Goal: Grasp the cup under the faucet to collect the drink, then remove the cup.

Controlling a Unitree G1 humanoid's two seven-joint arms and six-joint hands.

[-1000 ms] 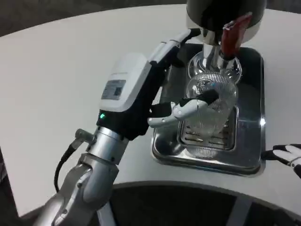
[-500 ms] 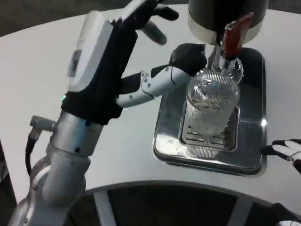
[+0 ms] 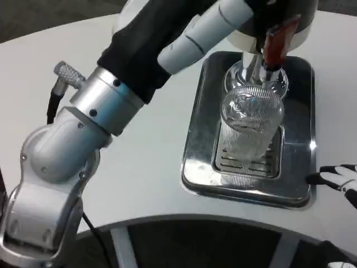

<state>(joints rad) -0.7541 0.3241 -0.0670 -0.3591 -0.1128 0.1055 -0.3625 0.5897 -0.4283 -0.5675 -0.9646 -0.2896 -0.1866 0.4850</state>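
White tabletop point(image 3: 83, 44) fills the frame, with a steel drip tray point(image 3: 195, 178) set at about three o'clock. On the tray's slotted grate stands a ribbed clear glass cup point(image 3: 251, 120), upright, directly beneath the red tap lever point(image 3: 274, 47) and spout of a dark drink dispenser point(image 3: 290, 17) at one o'clock; that placement would let any pour fall straight into the cup. Nothing grips the cup. The robot's left hand point(image 3: 189, 39) reaches high across twelve o'clock toward the dispenser, its white and black fingers running up to the picture's top edge, so whether they are spread, curled or pressing anything cannot be told. Its silver forearm point(image 3: 83, 117) slants from seven o'clock upward. The right hand point(image 3: 340, 180) shows at four o'clock, fingertips hovering above the table just beside the tray's corner, holding nothing so far as can be seen. Judging by the raised left arm, the tap looks the likely target; removing the cup is not yet done.
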